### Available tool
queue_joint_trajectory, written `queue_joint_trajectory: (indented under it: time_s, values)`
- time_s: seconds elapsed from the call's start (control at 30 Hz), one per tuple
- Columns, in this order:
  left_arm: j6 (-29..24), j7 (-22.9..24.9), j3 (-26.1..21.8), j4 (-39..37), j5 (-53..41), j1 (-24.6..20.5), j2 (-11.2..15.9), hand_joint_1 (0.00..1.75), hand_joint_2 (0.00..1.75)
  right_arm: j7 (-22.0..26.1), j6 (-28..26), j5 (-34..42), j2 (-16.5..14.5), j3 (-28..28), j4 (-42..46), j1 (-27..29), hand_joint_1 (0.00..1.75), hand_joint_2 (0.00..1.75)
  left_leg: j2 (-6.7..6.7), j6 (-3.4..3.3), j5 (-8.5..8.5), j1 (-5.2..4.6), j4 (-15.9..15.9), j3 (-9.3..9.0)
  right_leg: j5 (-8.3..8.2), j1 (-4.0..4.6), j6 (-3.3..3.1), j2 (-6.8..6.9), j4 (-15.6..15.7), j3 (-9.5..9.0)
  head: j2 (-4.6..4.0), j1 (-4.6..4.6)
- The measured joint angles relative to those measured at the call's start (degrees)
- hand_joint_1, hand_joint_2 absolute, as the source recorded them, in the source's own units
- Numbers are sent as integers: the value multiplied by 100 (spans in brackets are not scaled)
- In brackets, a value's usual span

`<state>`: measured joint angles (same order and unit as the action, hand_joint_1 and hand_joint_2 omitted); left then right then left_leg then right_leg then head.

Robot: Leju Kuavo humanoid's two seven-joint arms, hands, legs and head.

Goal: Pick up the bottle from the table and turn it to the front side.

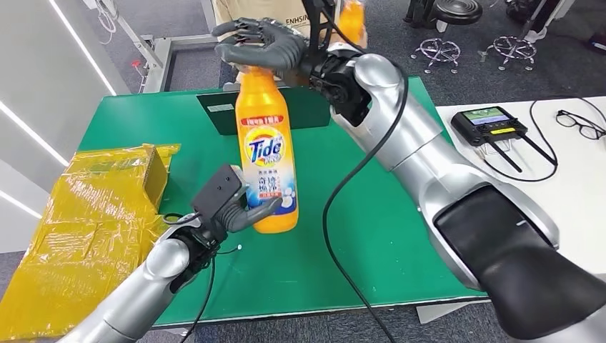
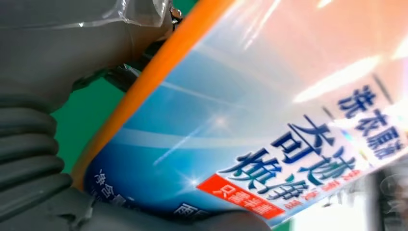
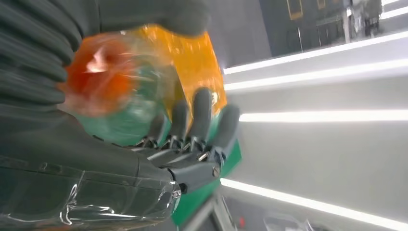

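- Left hand (image 1: 232,207) wrapped around the lower body of the orange bottle (image 1: 268,153), thumb across the blue part of the label, fingers behind.
- Right hand (image 1: 261,44) cupped over the bottle's cap and neck from above, fingers nearly straight and open over the top; no firm grasp, judging by the right wrist view.
- Bottle upright, held between the two hands, its base just above or lightly on the green desk (image 1: 400,236); contact hard to tell from the head view.
- "Tide" label facing the head camera, so apparently at or close to the wanted front side.
- Step in hand, by judgement: the turning itself, or its last part, with both hands steadying the bottle.
- Next move probably calling for a check that the label sits square to the front, then a gentle set-down and release of one hand at a time, to avoid tipping a tall, narrow bottle.
- Left wrist view: label (image 2: 269,144) seen very close, blue field with printed characters and a red strip, orange edge beside it, green desk behind; detail unreadable from the head view.
- Right wrist view: blurred orange cap (image 3: 101,67) against the palm, dark fingers (image 3: 202,113) stretched out past it; a gap hidden from the head view.
- Head view alone giving the wider setting: yellow-wrapped box (image 1: 93,221) at the desk's left edge, a dark tray (image 1: 300,111) behind the bottle, a handheld controller (image 1: 489,123) and glasses (image 1: 582,123) on a white surface to the right.
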<state>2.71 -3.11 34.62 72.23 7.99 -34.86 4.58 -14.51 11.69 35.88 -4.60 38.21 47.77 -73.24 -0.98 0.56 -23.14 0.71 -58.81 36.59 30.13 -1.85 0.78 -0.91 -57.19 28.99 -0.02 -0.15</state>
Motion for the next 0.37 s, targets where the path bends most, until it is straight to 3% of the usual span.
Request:
queue_joint_trajectory:
  time_s: [0.13, 0.37]
  values:
    - [113, -12, -302, -25, -229, 357, 580, 175, 175, 178, 208, -401, 703, -239, 475, 40, 0, 0, -1, 0, 0, 2, 0, 0, 0, 1, 0, 2, 0, 2, 0, 1]
    - [370, -190, -1556, -417, -339, 734, 1730, 175, 175, 634, 326, -884, 2264, -876, 1645, 846, 0, 0, -4, 0, -1, 8, 0, 1, 1, 5, 0, 6, 5, 0, 0, 6]
